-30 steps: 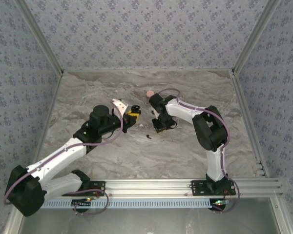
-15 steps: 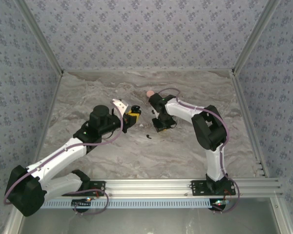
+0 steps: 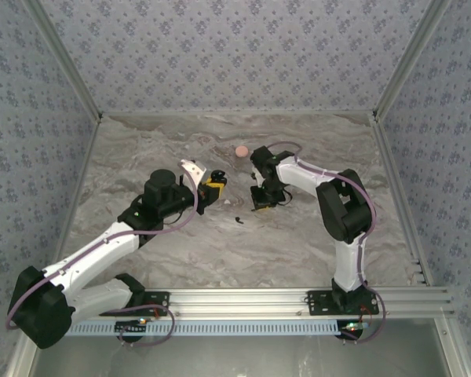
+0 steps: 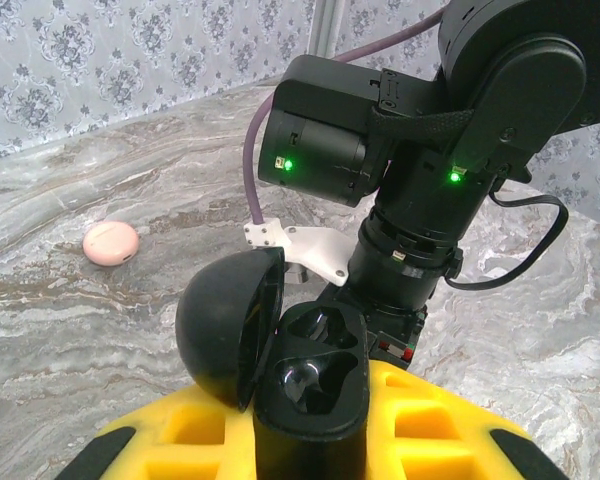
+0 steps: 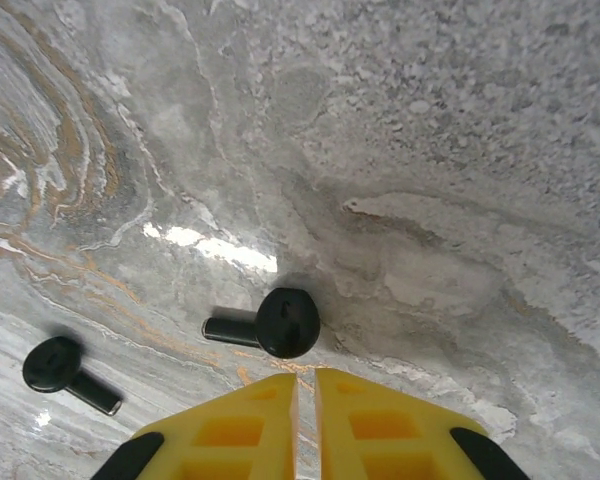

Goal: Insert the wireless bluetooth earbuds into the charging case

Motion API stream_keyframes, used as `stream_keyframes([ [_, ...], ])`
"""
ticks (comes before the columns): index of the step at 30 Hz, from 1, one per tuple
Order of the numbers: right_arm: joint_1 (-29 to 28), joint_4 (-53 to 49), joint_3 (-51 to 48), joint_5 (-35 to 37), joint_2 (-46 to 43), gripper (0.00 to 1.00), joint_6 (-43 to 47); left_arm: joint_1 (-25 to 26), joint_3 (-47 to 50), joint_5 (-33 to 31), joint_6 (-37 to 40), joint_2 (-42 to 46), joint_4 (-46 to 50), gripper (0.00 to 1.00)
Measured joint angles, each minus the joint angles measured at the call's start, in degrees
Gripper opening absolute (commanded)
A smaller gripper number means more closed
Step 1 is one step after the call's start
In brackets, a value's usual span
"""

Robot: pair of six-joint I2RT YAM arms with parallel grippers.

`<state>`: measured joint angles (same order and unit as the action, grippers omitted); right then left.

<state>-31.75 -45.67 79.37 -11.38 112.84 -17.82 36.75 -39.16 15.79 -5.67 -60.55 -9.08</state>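
Two wireless earbuds lie loose on the marbled table (image 5: 460, 150). In the right wrist view, the nearer earbud (image 5: 280, 323) rests just ahead of the right gripper (image 5: 305, 380), stem pointing left. The farther earbud (image 5: 65, 370) lies apart, toward the lower left. The right gripper's yellow fingers (image 5: 380, 425) are drawn together to a thin slit with nothing between them, so neither earbud is held.

The left gripper (image 3: 213, 187) is clamped on the charging case (image 4: 315, 380) and holds it off the table. The domed lid (image 4: 225, 330) is swung open and both wells look empty. A pink disc (image 4: 111, 243) sits farther back and plays no part.

The step in hand is judged to be the pickup of the nearer earbud. To do it well:

- **Approach:** spread the jaws first, then centre them over the rounded head rather than the thin stem, and lower until the tips almost graze the table.
- **Grip:** close gently, because so small and smooth a piece may squirt sideways or roll.
- **Case:** keep it motionless with the wells facing up, so the right arm has a fixed target.
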Motion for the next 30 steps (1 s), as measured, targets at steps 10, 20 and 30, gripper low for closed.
stream_keyframes([
  [10, 0.0, 0.0, 0.0, 1.5, 0.3, 0.08, -0.2, 0.0, 0.0, 0.0, 0.0, -0.7, 0.1, 0.20],
  [20, 0.0, -0.2, 2.9, 2.2, 3.6, 0.09, -0.9, 0.0, 0.0, 0.0, 0.0, -0.7, 0.1, 0.20],
  [30, 0.0, -0.7, 5.6, 1.9, 5.4, 0.10, -0.8, 0.0, 0.0, -0.2, 0.0, -0.7, 0.1, 0.20],
])
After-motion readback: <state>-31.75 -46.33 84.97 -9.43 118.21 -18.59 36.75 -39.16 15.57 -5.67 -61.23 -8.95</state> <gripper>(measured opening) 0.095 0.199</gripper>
